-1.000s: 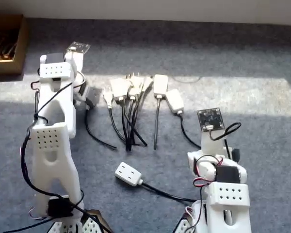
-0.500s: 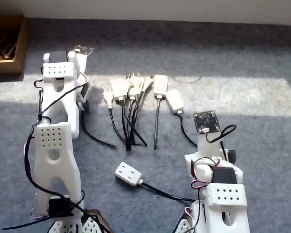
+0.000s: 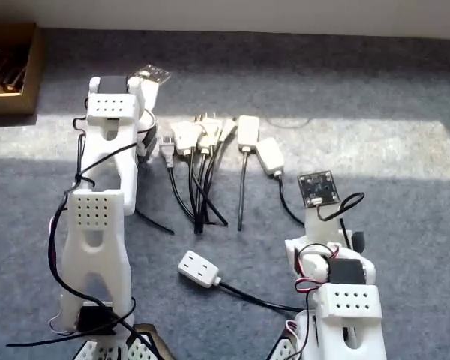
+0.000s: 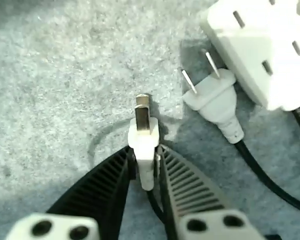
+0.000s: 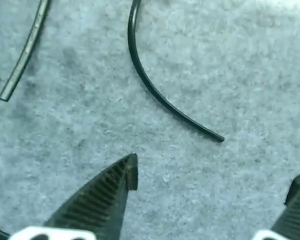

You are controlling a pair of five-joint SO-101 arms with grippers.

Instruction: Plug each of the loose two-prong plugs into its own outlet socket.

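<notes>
Left arm (image 3: 97,217) is stretched way out across the grey carpet (image 3: 375,90), with its wrist over the far row of cords. The left gripper (image 4: 145,157) is clamped on a white two-prong plug (image 4: 143,132), ribbed fingers squeezing the body from both sides, prongs pointing away from the wrist. That plug is just beside a second plug (image 4: 212,97) lying flat on the carpet, and that one is right next to a white socket block (image 4: 260,45) with its slots facing up. Can't tell if the gripped plug is lifted or resting on the carpet.

Right arm (image 3: 345,300) is folded up close to its base, wrist tipped down at the carpet. The right gripper (image 5: 215,180) is released and spread wide, with a black cord (image 5: 155,90) and a second cord (image 5: 25,55) lying beyond it.

Counts from the high view: two arms. I make out four socket blocks, three in the far row plus a lone socket block (image 3: 197,270) nearer the bases, between the arms. For plugs there are two clear ones, plus a bunch (image 3: 214,127) mid-row that's too tangled to count.
</notes>
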